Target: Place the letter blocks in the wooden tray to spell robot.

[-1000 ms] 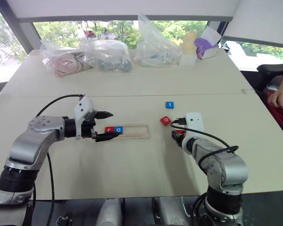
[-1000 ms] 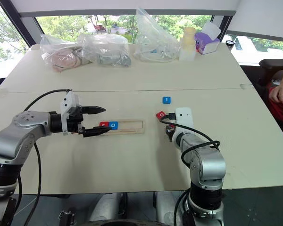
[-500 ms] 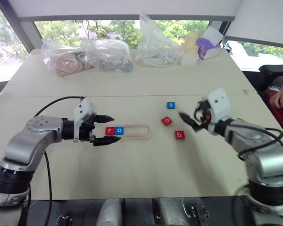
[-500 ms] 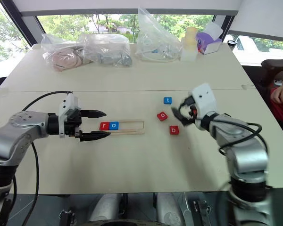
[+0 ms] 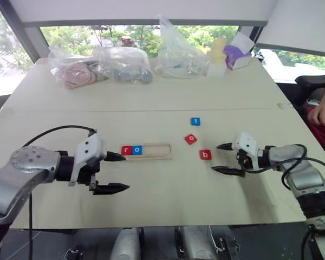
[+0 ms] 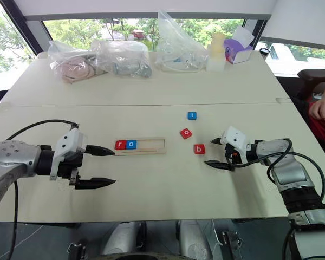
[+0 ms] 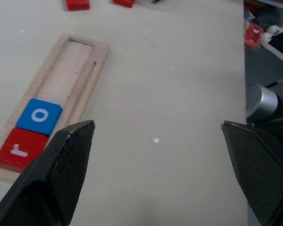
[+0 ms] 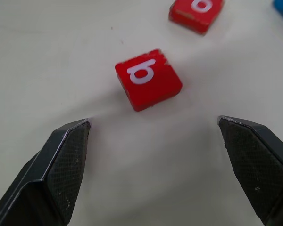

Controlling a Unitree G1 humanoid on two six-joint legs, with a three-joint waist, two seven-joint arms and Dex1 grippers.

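The wooden tray lies mid-table with a red r block and a blue o block at its left end. The rest of it is bare. To its right on the table lie a red o block, a red b block and a blue t block. My left gripper hangs open just left of and nearer than the tray, holding nothing. My right gripper is open, low and pointing left. The b block sits just beyond its fingertips, untouched.
Clear plastic bags, a pale bottle and a purple and white box line the table's far edge. A person's hand rests past the right edge. Bare table lies in front of the tray.
My right gripper left the b block on the table, swung out to the right, rolled over and came down pointing at it. My left gripper drew back from the tray toward me.
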